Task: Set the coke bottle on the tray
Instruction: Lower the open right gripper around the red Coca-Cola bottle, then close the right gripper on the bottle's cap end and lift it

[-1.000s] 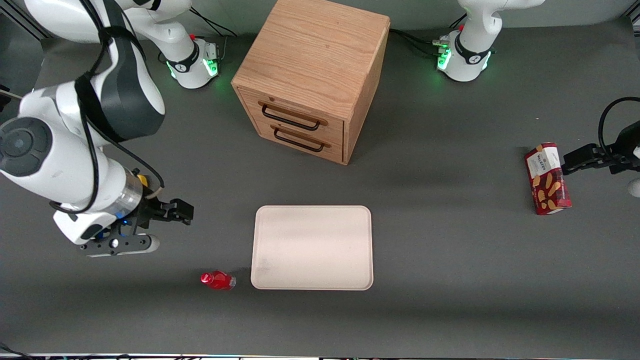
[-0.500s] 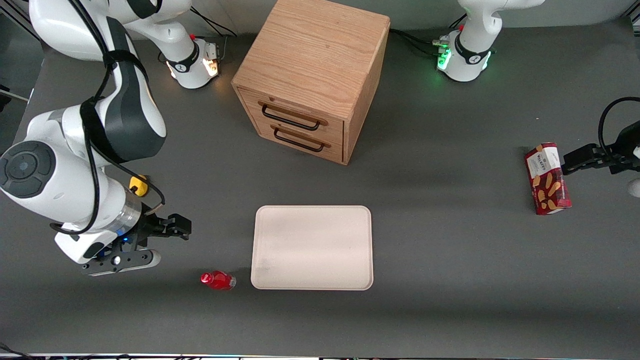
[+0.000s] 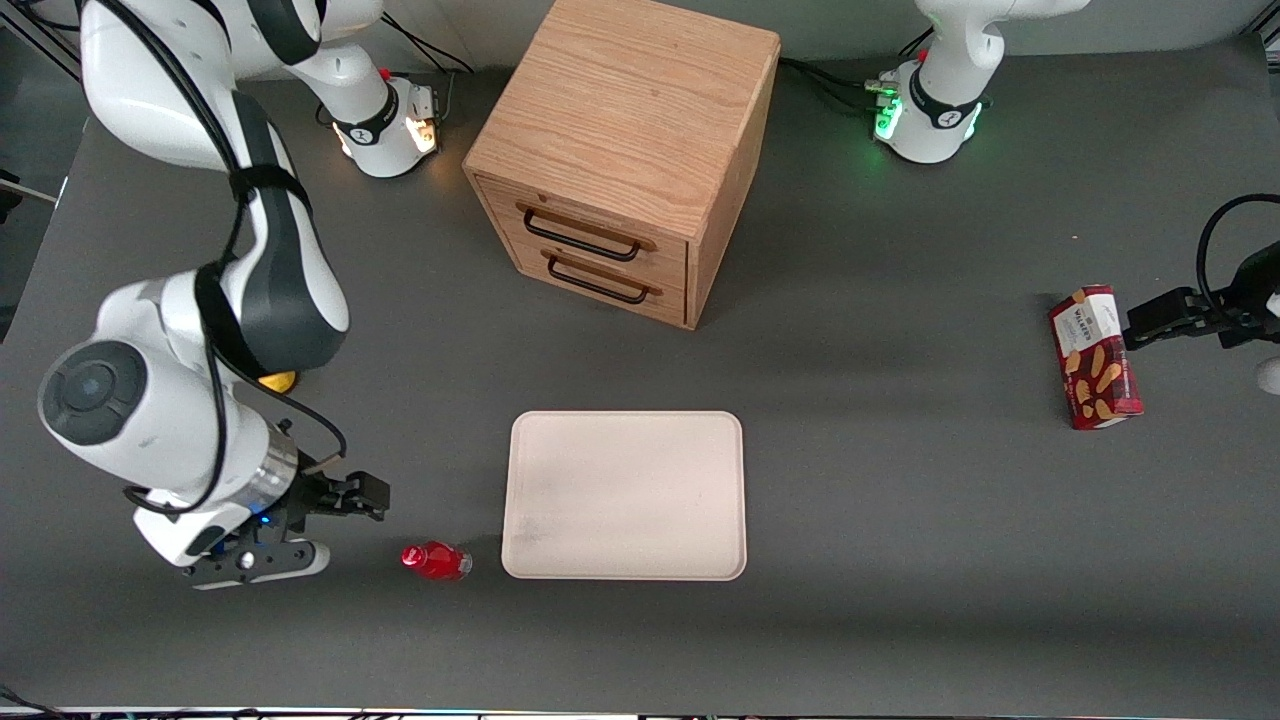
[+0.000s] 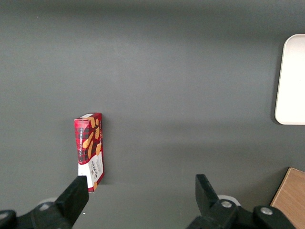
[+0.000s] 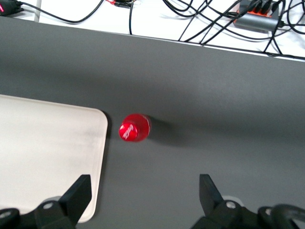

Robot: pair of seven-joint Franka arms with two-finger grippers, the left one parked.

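The coke bottle (image 3: 436, 560) is small and red and stands upright on the dark table beside the tray's corner nearest the front camera. The right wrist view looks down on its red cap (image 5: 134, 128). The tray (image 3: 625, 495) is pale cream-pink, bare, and also shows in the right wrist view (image 5: 43, 152). My right gripper (image 3: 330, 500) hangs above the table, a little farther from the front camera than the bottle and toward the working arm's end. It is open and empty (image 5: 145, 191), with the fingers wide apart and clear of the bottle.
A wooden drawer cabinet (image 3: 625, 160) stands farther back than the tray. A yellow lump (image 3: 277, 380) lies partly hidden under the working arm. A red snack box (image 3: 1095, 358) lies toward the parked arm's end. Cables run past the table's front edge (image 5: 190, 43).
My gripper has moved nearer the front camera and closer to the bottle. The arm now covers more of the yellow lump. The bottle and tray have not moved.
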